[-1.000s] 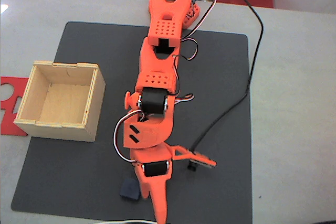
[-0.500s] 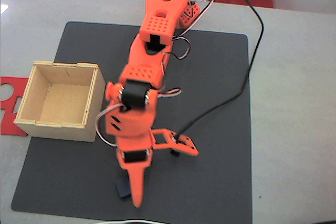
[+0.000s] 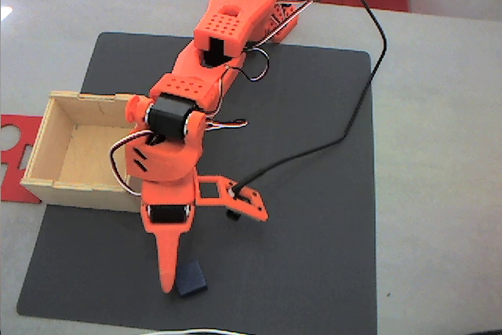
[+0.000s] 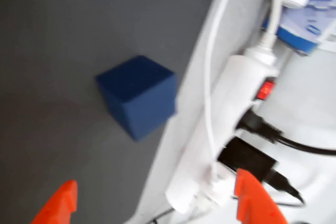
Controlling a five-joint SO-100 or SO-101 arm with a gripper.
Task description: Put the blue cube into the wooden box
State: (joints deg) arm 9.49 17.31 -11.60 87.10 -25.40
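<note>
Over the dark mat (image 3: 314,194), the arm reaches forward, its gripper (image 3: 208,253) spread wide beside the blue cube (image 3: 190,281).

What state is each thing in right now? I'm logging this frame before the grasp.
Small dark navy-blue cube: lying free on the dark grey mat, ungrasped, outside the box.
Square light plywood box: upright, open-topped, nothing seen inside.
Orange two-finger hand: open, above the mat, cube ahead between its fingertips in the wrist view.
White power strip: red switch lit.
</note>
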